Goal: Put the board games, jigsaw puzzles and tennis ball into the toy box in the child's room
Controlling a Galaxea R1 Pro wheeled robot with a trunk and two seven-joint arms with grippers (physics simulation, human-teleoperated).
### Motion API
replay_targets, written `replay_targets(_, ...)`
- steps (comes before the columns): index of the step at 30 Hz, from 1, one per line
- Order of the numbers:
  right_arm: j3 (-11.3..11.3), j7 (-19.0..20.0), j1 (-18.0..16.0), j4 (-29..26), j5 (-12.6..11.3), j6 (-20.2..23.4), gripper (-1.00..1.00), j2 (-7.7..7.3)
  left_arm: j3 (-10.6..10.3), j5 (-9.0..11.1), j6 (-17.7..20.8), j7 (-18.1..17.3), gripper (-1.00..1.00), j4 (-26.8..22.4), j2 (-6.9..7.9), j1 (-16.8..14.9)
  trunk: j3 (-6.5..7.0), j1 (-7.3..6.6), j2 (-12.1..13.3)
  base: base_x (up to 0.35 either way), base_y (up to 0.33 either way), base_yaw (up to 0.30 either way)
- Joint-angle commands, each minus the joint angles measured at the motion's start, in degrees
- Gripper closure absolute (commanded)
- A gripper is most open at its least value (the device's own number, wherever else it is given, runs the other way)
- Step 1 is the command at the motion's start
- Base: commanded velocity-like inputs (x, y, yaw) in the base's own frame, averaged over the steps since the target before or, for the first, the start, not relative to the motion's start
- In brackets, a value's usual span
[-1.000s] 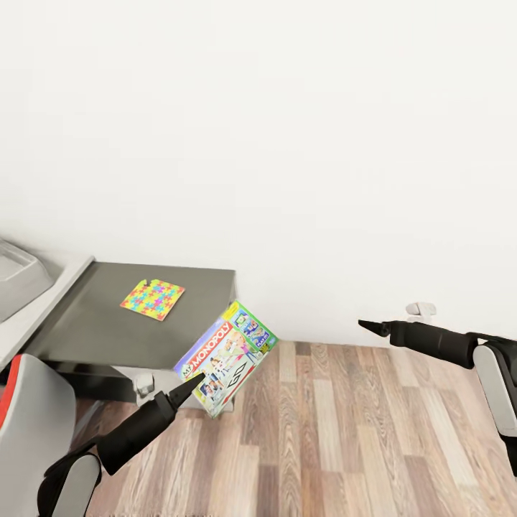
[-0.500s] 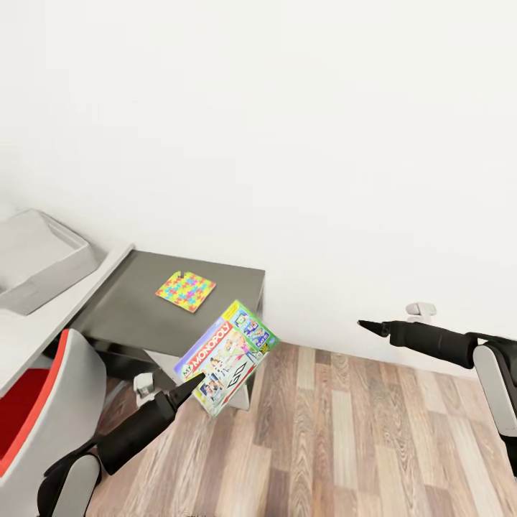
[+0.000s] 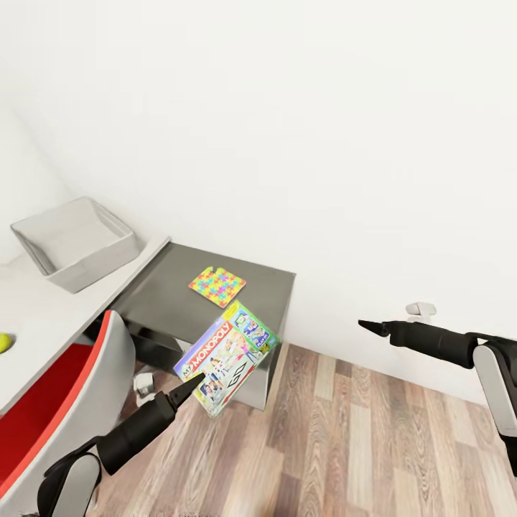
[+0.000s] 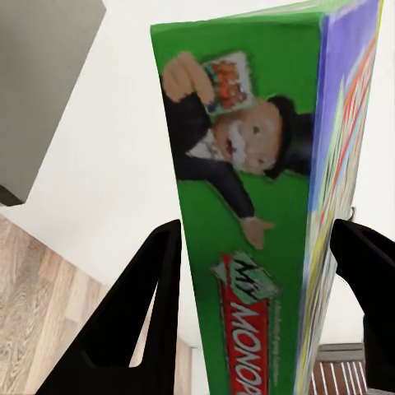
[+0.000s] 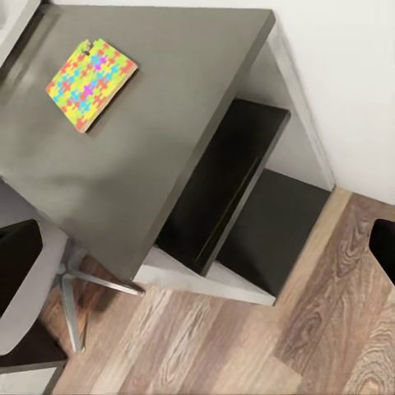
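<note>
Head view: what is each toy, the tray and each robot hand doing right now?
Green-edged Monopoly board game box: held off the floor, tilted, in the left gripper.
Multicoloured jigsaw puzzle slab: lying flat on the dark-grey desk wing.
Shallow grey toy box tray: upright on the light-grey desk top, looks empty.
Small yellow-green ball: resting on the light desk top.
Right gripper: holding nothing.

Board game (image 3: 227, 357): green-edged "My Monopoly" box, tilted, off the floor, clamped btwn left gripper (image 3: 195, 383) fingers; green side faces wrist cam (image 4: 247, 214).
Jigsaw puzzle (image 3: 217, 286): multicolour slab, flat on dark-grey wing of table (image 3: 172, 301); also seen (image 5: 90, 82).
Toy box (image 3: 75, 243): grey tray, upright on light desk top.
Tennis ball (image 3: 3, 342): yellow-green, on desk top, at view edge.
</note>
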Motion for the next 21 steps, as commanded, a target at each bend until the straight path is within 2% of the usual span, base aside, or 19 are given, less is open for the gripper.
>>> replay_targets(1, -0.1, 0.4, 0.0, 0.0, 0.3, 0.3, -1.00, -0.01, 0.1, 0.2, 0.4, -0.2, 1.00, 0.0, -0.06, -0.1, -0.07, 0.03, -0.1, 0.000, 0.000, 0.284)
replay_targets(9, -0.2, 0.5, 0.0, 0.0, 0.3, 0.3, -1.00, -0.15, 0.1, 0.2, 0.3, -0.2, 1.00, 0.0, -0.06, -0.1, -0.01, 0.03, -0.1, 0.000, 0.000, 0.223)
replay_targets(21, -0.2, 0.5, 0.0, 0.0, 0.2, 0.3, -1.00, -0.21, -0.1, 0.2, 0.3, -0.3, 1.00, 0.0, -0.06, -0.1, -0.20, 0.03, -0.1, 0.000, 0.000, 0.052)
